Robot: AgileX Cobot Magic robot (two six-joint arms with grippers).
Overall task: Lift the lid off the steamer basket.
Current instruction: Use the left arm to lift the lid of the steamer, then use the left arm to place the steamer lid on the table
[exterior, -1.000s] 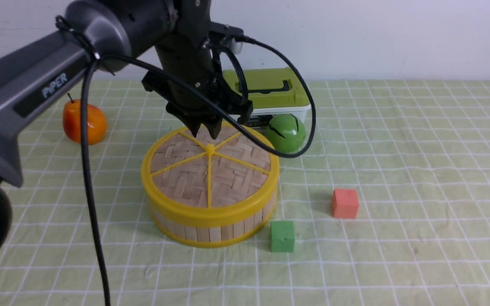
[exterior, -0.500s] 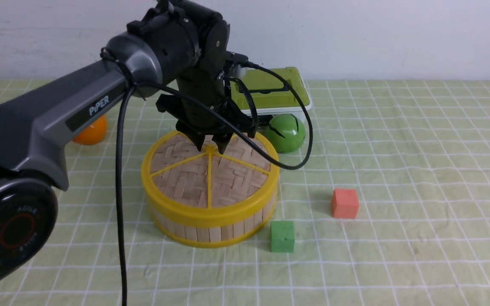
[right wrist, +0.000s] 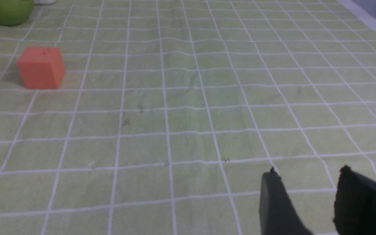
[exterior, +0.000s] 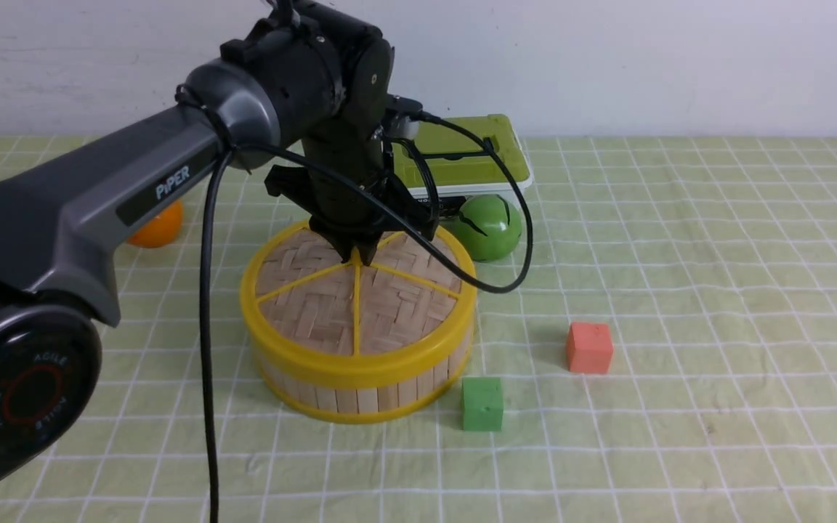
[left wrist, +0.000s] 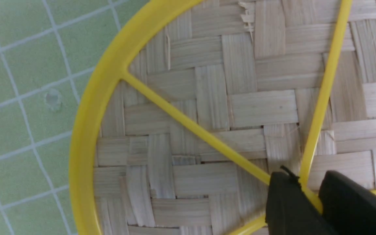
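The lid (exterior: 331,305), woven bamboo with a yellow rim, spokes and centre knob, sits on the steamer basket (exterior: 360,396) in the middle of the table. My left gripper (exterior: 358,254) points down at the lid's centre and is shut on the knob. In the left wrist view the lid (left wrist: 207,98) fills most of the frame, and the gripper (left wrist: 308,187) has both black fingers pressed against the yellow hub. My right gripper (right wrist: 307,173) is open and empty, low over bare cloth, and does not show in the front view.
A white box with a green lid (exterior: 462,156) and a green ball (exterior: 490,226) stand just behind the basket. An orange fruit (exterior: 157,225) lies at the back left. A green cube (exterior: 482,404) and a red cube (exterior: 589,347) lie to the basket's right.
My left gripper came almost straight down onto the lid's centre, and its jaws closed on the knob. The lid and basket have not moved.
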